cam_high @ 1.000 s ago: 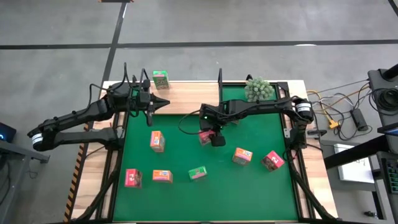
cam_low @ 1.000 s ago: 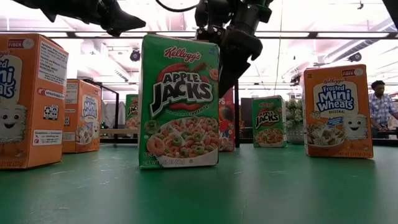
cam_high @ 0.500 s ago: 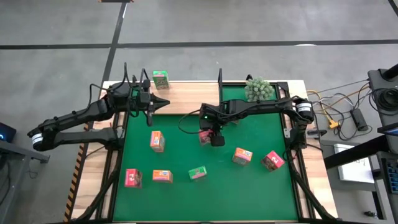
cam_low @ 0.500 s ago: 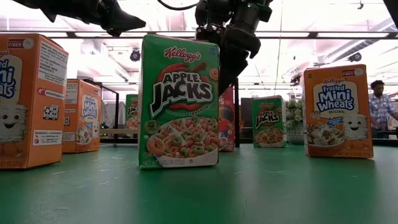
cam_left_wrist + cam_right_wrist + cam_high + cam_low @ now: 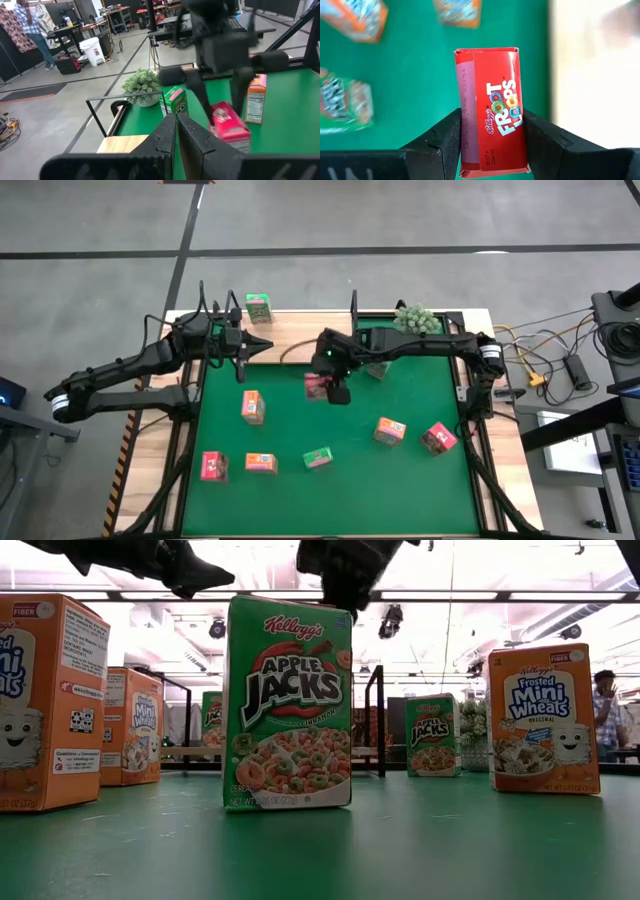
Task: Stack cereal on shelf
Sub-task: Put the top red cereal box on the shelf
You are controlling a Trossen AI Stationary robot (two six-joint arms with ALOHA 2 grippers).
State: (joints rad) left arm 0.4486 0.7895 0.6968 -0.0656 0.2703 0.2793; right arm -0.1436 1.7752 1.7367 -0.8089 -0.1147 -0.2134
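Observation:
My right gripper [image 5: 335, 388] hangs over the far middle of the green mat, shut on a pink-red cereal box [image 5: 492, 110], also seen in the left wrist view [image 5: 229, 125]. My left gripper [image 5: 262, 345], shut and empty [image 5: 176, 131], hovers above the left part of the light wooden shelf [image 5: 300, 330]. One green cereal box [image 5: 258, 307] stands on the shelf's far left. Several more boxes stand on the mat: orange [image 5: 253, 406], pink-red [image 5: 213, 466], orange [image 5: 261, 464], green [image 5: 318, 458], orange [image 5: 390, 430], pink-red [image 5: 439, 438]. My right gripper pinches the pink-red box between its two fingers [image 5: 445, 137], at the box's upper end [image 5: 492, 157], one finger on each of two opposite sides. The fingers come from above, pointing down. The box hangs below them, lifted clear of the mat and slightly tilted [image 5: 229, 125].
A small green bushy plant [image 5: 415, 322] stands at the far right by the shelf. Black wire brackets [image 5: 353, 302] rise from the shelf. In the low view a green box [image 5: 290, 705] stands close, with orange boxes on both sides [image 5: 545, 720]. A person [image 5: 608, 705] stands beyond the table.
My right gripper has risen with the pink-red box, lifting it clear of the mat, and moved toward the table's far left, nearer the shelf. In the low view the box behind the big green one has gone up out of sight.

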